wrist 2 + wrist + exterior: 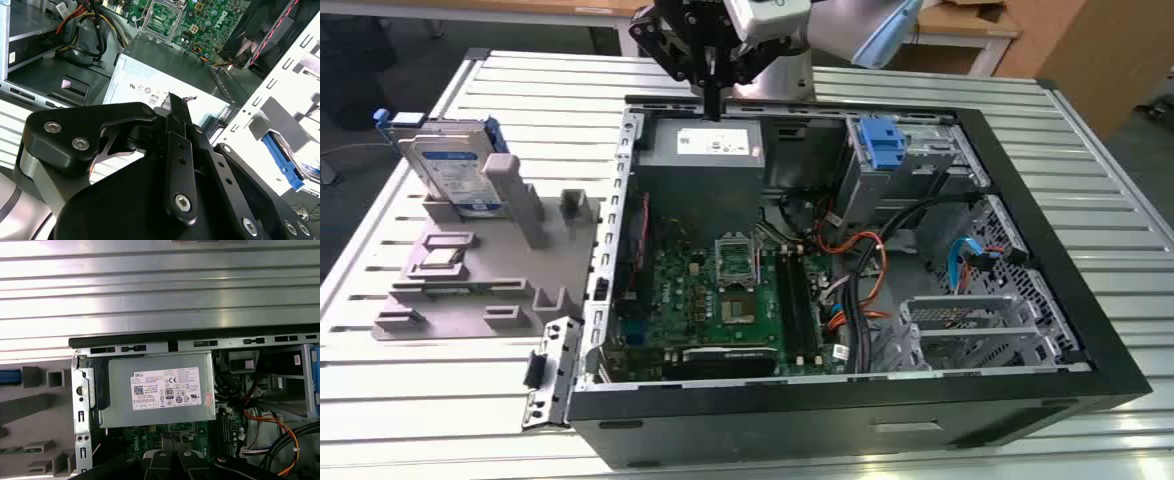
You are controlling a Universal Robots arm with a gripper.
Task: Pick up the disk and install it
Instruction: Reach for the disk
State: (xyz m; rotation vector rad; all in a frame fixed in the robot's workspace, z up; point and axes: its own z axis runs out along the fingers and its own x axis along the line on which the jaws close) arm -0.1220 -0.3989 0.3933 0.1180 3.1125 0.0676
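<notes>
The disk (454,165), silver-grey with a blue-and-white label and blue side rails, stands on edge in the grey holder (480,270) on the exterior view's left, outside the computer case. My gripper (712,104) hangs over the far edge of the open case (1067,300), just above the grey power supply box (704,146) with its white sticker. Its black fingers (176,107) are pressed together with nothing between them. The gripper is well apart from the disk.
Inside the case lie the green motherboard (720,290), orange and black cables (867,255) and a metal drive cage (974,325). A bare blue bracket (882,143) sits in the far bay. The ribbed metal table (534,90) surrounds the case.
</notes>
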